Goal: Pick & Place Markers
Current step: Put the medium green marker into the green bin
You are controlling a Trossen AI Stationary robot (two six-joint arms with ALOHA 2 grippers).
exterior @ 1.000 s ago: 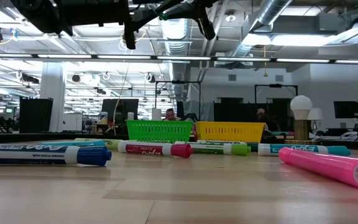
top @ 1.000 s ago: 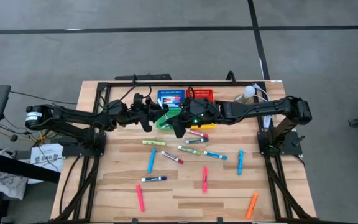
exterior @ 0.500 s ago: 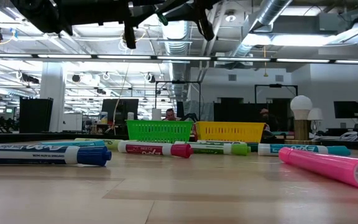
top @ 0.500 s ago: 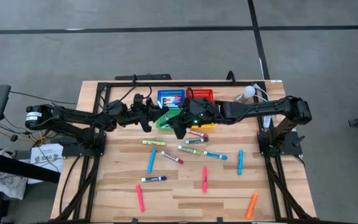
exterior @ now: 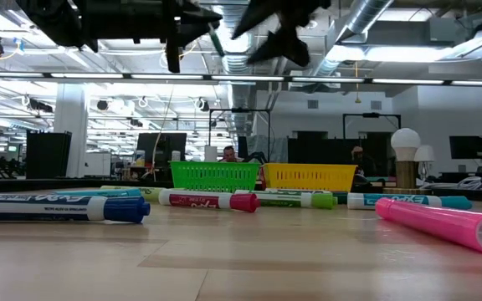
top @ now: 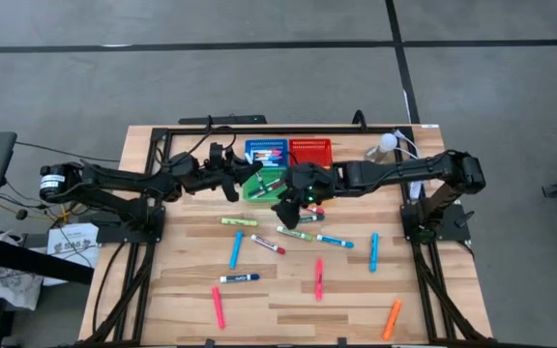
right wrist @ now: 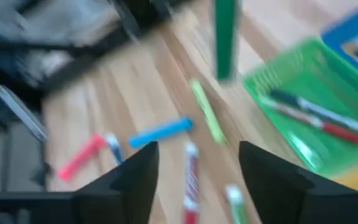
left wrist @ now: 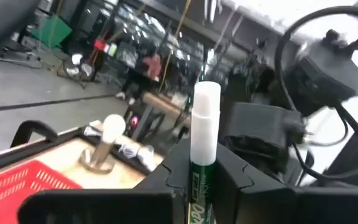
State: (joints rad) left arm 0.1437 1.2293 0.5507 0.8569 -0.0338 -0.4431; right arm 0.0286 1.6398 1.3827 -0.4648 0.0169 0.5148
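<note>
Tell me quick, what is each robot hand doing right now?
Left gripper: closed on a green marker.
Right gripper: open, holding nothing.

At twelve o'clock on your desk (top: 162, 290) you have four mesh baskets in a block: the blue basket (top: 266, 151) and red basket (top: 310, 150) behind, the green basket (top: 255, 188) and yellow basket (exterior: 310, 176) in front. A white bulb lamp (top: 386, 144) stands at one o'clock. Beyond the desk, a person (exterior: 228, 154) sits among monitors.
</note>
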